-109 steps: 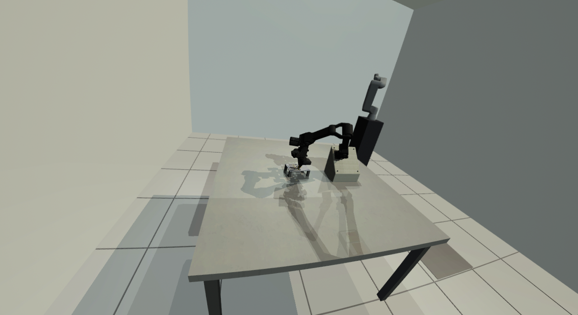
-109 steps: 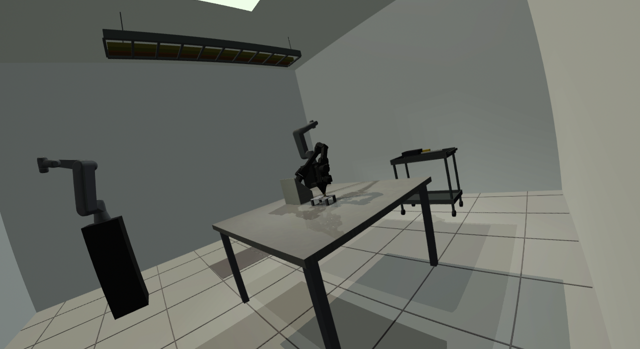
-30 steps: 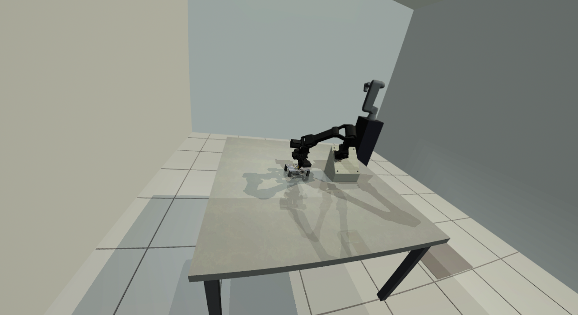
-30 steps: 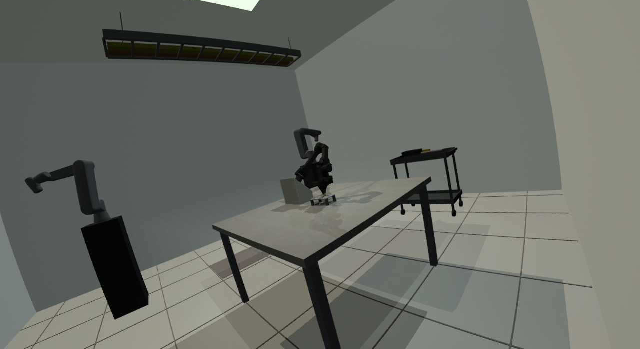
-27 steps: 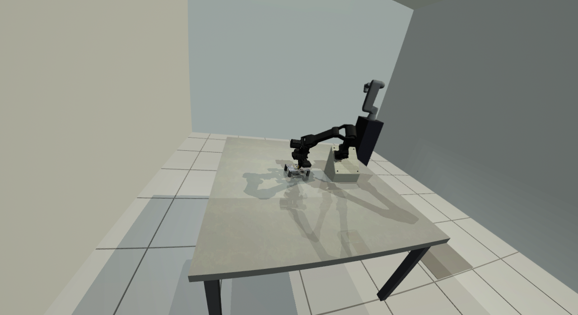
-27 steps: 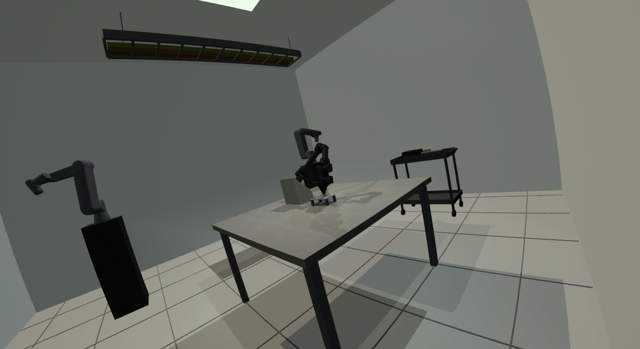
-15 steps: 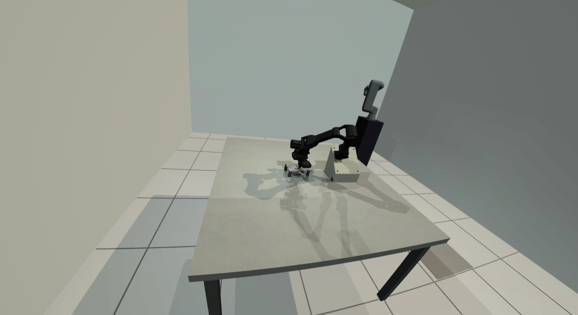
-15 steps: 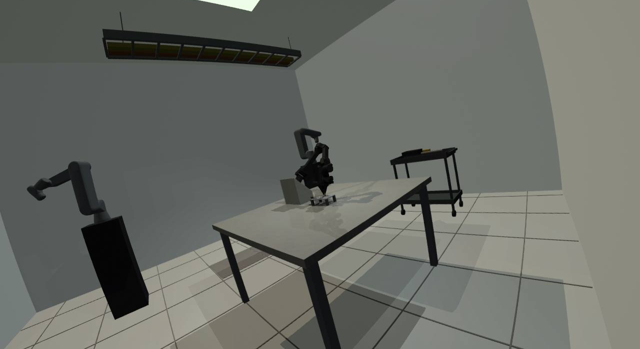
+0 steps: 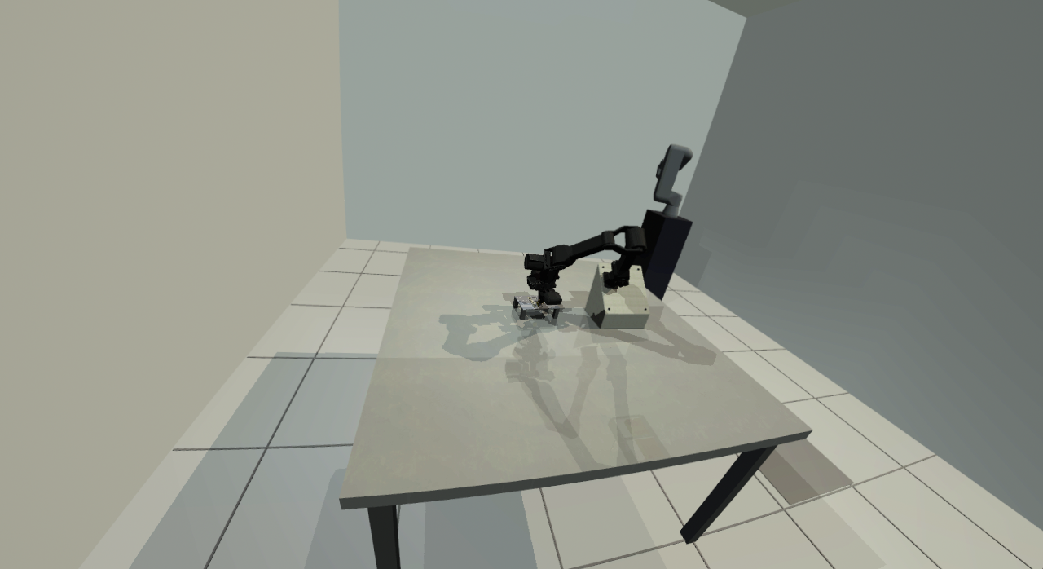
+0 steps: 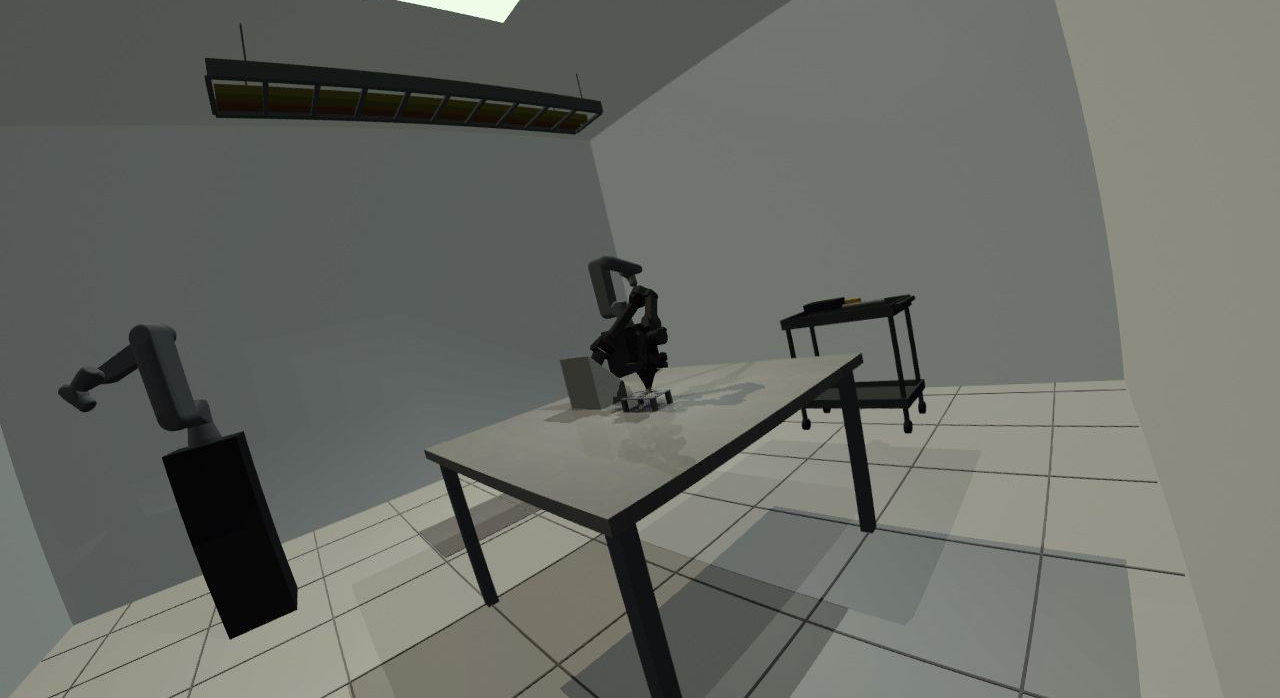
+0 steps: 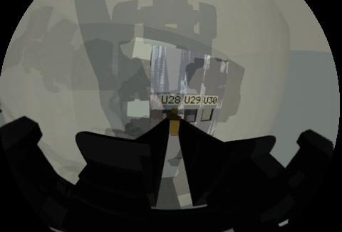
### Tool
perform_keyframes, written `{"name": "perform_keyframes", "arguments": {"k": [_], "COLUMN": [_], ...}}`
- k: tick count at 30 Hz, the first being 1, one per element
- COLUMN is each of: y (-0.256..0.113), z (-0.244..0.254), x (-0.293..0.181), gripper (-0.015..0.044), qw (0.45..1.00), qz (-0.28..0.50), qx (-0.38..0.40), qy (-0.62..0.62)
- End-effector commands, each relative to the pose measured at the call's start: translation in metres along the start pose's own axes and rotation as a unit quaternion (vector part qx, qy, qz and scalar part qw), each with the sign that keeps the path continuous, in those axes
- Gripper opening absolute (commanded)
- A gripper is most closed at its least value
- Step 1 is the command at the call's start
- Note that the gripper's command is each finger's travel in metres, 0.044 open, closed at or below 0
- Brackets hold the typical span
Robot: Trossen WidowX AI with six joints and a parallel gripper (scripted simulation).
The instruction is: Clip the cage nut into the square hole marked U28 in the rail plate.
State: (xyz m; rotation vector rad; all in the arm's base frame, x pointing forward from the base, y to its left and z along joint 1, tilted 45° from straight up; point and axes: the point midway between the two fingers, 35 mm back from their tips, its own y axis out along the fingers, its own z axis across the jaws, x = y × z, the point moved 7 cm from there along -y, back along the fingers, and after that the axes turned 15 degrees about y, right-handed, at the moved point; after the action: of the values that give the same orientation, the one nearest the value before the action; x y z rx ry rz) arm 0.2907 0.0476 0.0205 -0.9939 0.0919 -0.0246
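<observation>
Cage nut (image 11: 174, 127): picked up, pinched in claw (image 9: 541, 301) (image 10: 648, 390) (image 11: 173, 122), near U28 label (image 11: 170, 99) on rail plate (image 9: 530, 303) (image 11: 167, 72). Seating unclear. Outstanding: release, withdrawal.

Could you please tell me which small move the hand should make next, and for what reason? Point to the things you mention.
I would probably lower the hand (image 11: 173, 122) slightly, keeping it closed, after checking alignment. It grips the yellow cage nut (image 11: 174, 127) right by the U28 hole (image 11: 165, 114) in the rail plate (image 11: 171, 79), but the wrist view does not show whether the wings are hooked through.
</observation>
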Motion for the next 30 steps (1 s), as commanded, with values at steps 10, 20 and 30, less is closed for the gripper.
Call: {"name": "perform_keyframes", "arguments": {"k": [10,20,30], "y": [0.0003,0.0006,0.001], "z": [0.0024,0.005,0.0075], "x": [-0.0005,-0.0012,-0.0018], "gripper": [0.0025,0.0025,0.0025], "qw": [1.0,1.0,0.999], "qz": [-0.004,-0.007,-0.009], "qx": [-0.013,-0.023,-0.032], "qy": [0.002,0.002,0.002]}}
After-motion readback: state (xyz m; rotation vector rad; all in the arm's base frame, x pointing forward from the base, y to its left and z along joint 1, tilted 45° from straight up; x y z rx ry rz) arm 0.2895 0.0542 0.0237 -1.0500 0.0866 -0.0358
